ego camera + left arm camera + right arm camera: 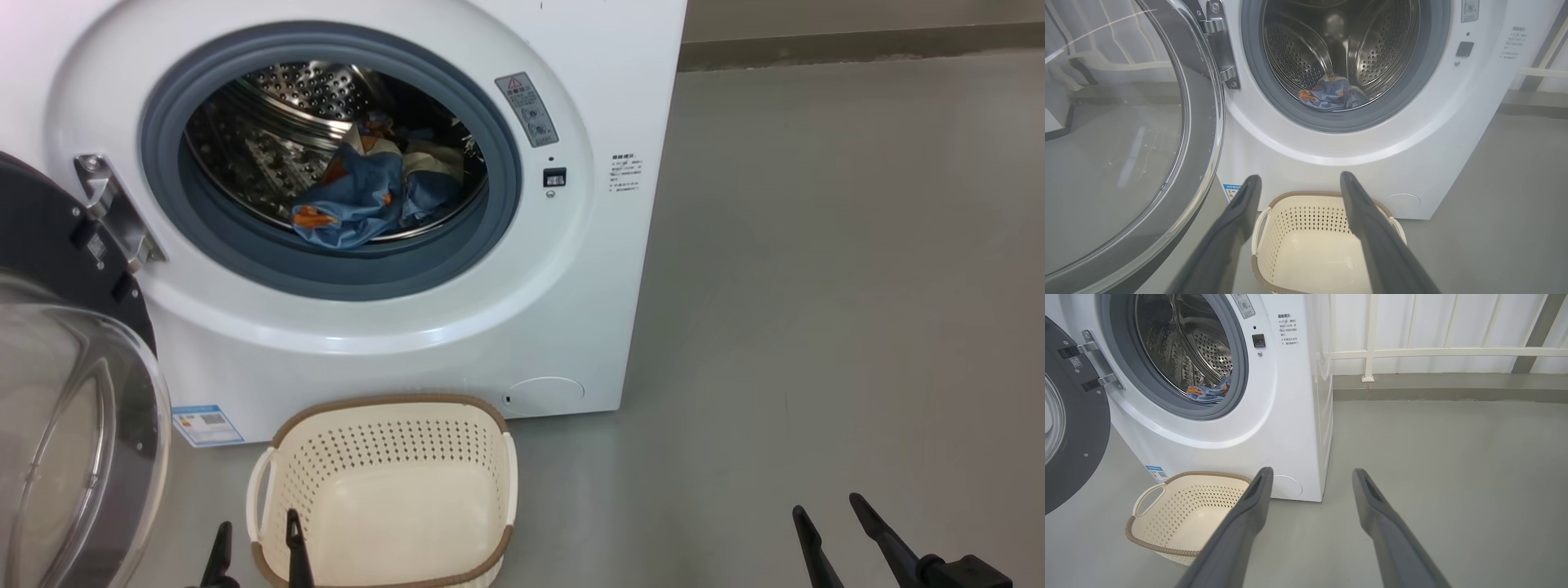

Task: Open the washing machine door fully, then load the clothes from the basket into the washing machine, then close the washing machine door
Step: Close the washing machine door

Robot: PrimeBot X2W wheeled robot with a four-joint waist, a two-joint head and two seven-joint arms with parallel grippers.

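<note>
Closing the washing machine door [57, 245] is judged the step in hand, since the clothes [367, 196] lie inside the drum [269, 106] and the basket [392, 412], set on the floor [816, 286] just before the washing machine [408, 343], is seen bare. The door is swung wide to the left on its hinge [114, 212]. The left gripper [258, 523] and the right gripper [826, 504] are both spread wide, and nothing is gripped. The door's free edge should be pushed round by the left gripper, clear of the basket, until it latches. The glass bowl [1114, 134] is shown close in the left wrist view; a white railing [1433, 353] is shown in the right wrist view.
</note>
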